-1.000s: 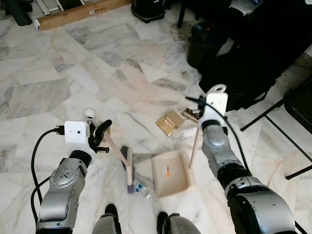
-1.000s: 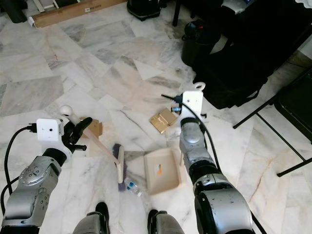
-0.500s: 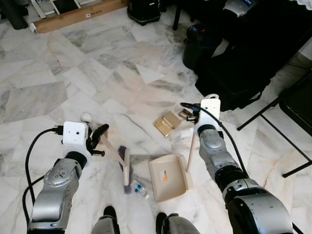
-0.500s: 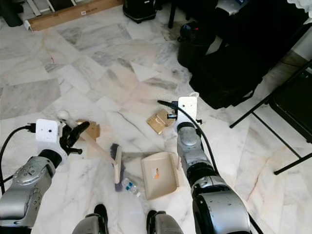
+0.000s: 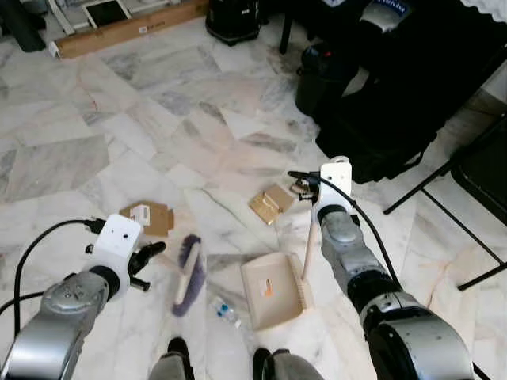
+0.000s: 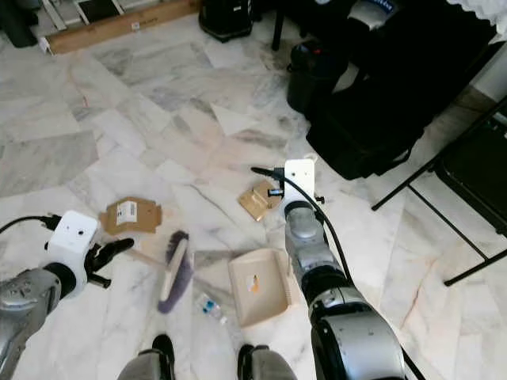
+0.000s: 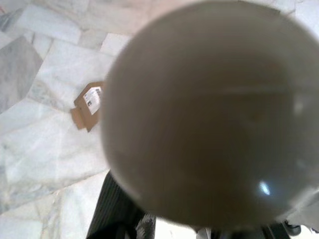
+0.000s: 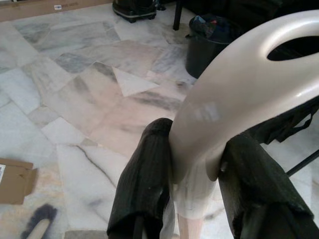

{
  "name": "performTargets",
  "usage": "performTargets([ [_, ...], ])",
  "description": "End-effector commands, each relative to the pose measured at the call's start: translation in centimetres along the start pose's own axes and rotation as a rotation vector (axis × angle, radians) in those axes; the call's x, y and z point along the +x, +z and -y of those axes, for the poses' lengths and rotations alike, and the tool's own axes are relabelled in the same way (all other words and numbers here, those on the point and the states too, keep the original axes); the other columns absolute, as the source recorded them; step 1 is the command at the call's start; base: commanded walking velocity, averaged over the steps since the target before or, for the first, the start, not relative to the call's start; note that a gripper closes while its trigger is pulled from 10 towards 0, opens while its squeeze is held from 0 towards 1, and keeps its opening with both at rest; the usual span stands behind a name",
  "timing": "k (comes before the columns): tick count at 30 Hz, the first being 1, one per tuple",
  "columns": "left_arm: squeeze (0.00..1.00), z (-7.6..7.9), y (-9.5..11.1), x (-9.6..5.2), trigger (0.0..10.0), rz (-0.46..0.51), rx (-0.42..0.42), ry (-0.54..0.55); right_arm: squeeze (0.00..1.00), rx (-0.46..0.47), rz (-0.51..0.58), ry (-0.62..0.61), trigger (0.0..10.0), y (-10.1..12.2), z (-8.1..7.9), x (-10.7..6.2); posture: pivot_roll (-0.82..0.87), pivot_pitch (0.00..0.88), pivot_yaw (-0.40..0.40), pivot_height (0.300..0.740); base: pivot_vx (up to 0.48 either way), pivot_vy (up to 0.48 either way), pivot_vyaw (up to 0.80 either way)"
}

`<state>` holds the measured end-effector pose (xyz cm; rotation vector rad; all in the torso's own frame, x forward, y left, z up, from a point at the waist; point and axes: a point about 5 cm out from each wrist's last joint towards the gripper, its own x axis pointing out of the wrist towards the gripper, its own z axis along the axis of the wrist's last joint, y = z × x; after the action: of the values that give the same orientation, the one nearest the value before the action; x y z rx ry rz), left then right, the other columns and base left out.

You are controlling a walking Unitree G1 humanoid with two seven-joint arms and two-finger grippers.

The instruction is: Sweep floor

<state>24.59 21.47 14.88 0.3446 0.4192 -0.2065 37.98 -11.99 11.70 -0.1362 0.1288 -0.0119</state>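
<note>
Nearby, left gripper grip on broom unclear, right gripper clamping dustpan handle

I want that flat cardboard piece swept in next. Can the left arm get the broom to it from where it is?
Probably yes. The left gripper holds the broom, whose bristles lie on open floor just short of the flat cardboard piece, with nothing between them. The dustpan sits on the broom's other side.

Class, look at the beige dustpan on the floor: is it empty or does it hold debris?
Empty. The dustpan shows a bare beige tray apart from one small orange sticker near its middle.
</note>
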Motion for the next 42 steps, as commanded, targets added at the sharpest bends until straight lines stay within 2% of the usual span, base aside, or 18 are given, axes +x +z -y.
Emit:
performTargets([
  [1,0.0,-0.1,-1.7,-0.3,10.0,-0.131,-0.002,-0.007,0.0,-0.022,-0.195,0.042,10.0,-4.3,-0.8,-1.3,0.0,0.309,-0.062,0.74,0.0,0.0,0.0],
  [6,0.0,-0.6,0.7,-0.8,10.0,-0.069,-0.049,-0.028,0.0,-0.012,-0.19,0.04,10.0,-4.1,-0.9,-1.2,0.0,0.302,-0.049,0.74,0.0,0.0,0.0],
  [7,0.0,-0.4,0.9,-0.9,10.0,-0.067,-0.068,-0.049,0.0,-0.01,-0.189,0.039,10.0,-4.1,-0.9,-1.2,0.0,0.303,-0.046,0.74,0.0,0.0,0.0],
  [8,0.0,0.8,0.7,-1.5,10.0,-0.096,-0.092,-0.159,0.0,-0.006,-0.189,0.034,10.0,-4.1,-0.8,-1.2,0.0,0.3,-0.042,0.74,0.0,0.0,0.0],
  [10,0.0,1.2,0.7,-1.7,10.0,-0.105,-0.096,-0.186,0.0,-0.005,-0.189,0.033,10.0,-4.1,-0.8,-1.2,0.0,0.3,-0.042,0.74,0.0,0.0,0.0],
  [12,0.0,2.2,0.2,-2.0,10.0,-0.149,-0.188,-0.239,0.0,-0.001,-0.187,0.025,10.0,-4.1,-0.7,-1.2,0.01,0.297,-0.032,0.74,0.0,0.0,0.0],
  [13,0.0,2.2,0.2,-2.0,10.0,-0.149,-0.188,-0.239,0.0,-0.001,-0.187,0.025,10.0,-4.1,-0.7,-1.2,0.01,0.297,-0.032,0.74,0.0,0.0,0.0],
  [14,0.0,2.9,0.0,-2.1,10.0,-0.175,-0.3,-0.259,0.0,0.002,-0.185,0.019,10.0,-4.0,-0.5,-1.1,0.0,0.295,-0.028,0.74,0.0,0.0,0.0],
  [15,0.0,3.2,0.2,-2.0,10.0,-0.173,-0.371,-0.251,0.0,0.003,-0.184,0.017,10.0,-3.9,-0.5,-1.1,0.0,0.296,-0.026,0.74,0.0,0.0,0.0],
  [19,0.0,3.4,0.7,-1.5,10.0,-0.162,-0.487,-0.209,0.0,0.006,-0.181,0.014,10.0,-3.8,-0.4,-1.0,0.01,0.291,-0.023,0.74,0.0,0.0,0.0],
  [23,0.0,3.2,1.2,-0.9,10.0,-0.14,-0.533,-0.166,0.0,0.008,-0.179,0.012,10.0,-3.8,-0.4,-1.0,0.01,0.291,-0.023,0.74,0.0,0.0,0.0],
  [26,0.0,1.9,2.8,0.3,10.0,-0.051,-0.633,0.008,0.0,0.016,-0.166,0.024,10.0,-3.6,-0.7,-1.0,0.0,0.287,-0.03,0.74,0.0,0.0,0.0],
  [33,0.0,2.4,4.3,1.1,10.0,0.009,-0.64,0.036,0.0,0.025,-0.149,0.047,10.0,-3.2,-1.2,-1.0,0.0,0.285,-0.035,0.74,0.0,0.0,0.0],
  [35,0.0,1.8,4.9,1.2,10.0,0.049,-0.58,0.097,0.0,0.021,-0.127,0.048,10.0,-2.8,-1.1,-0.8,-0.01,0.282,-0.036,0.74,0.0,0.0,0.0],
  [36,0.0,1.2,5.4,1.2,10.0,0.091,-0.495,0.141,0.0,0.013,-0.107,0.042,10.0,-2.5,-0.9,-0.7,-0.01,0.281,-0.037,0.74,0.0,0.0,0.0],
  [37,0.0,1.2,5.4,1.2,10.0,0.091,-0.495,0.141,0.0,0.013,-0.107,0.042,10.0,-2.5,-0.9,-0.7,-0.01,0.281,-0.037,0.74,0.0,0.0,0.0],
  [39,0.0,0.9,6.4,0.8,10.0,0.221,-0.361,0.146,0.0,0.017,-0.045,0.018,10.0,-1.3,-0.3,-0.4,0.0,0.279,-0.036,0.74,0.0,0.0,0.0],
  [42,0.0,0.9,6.4,0.5,10.0,0.291,-0.345,0.142,0.0,0.022,0.023,-0.012,10.0,-0.1,0.3,-0.1,0.0,0.274,-0.039,0.74,0.0,0.0,0.0],
])
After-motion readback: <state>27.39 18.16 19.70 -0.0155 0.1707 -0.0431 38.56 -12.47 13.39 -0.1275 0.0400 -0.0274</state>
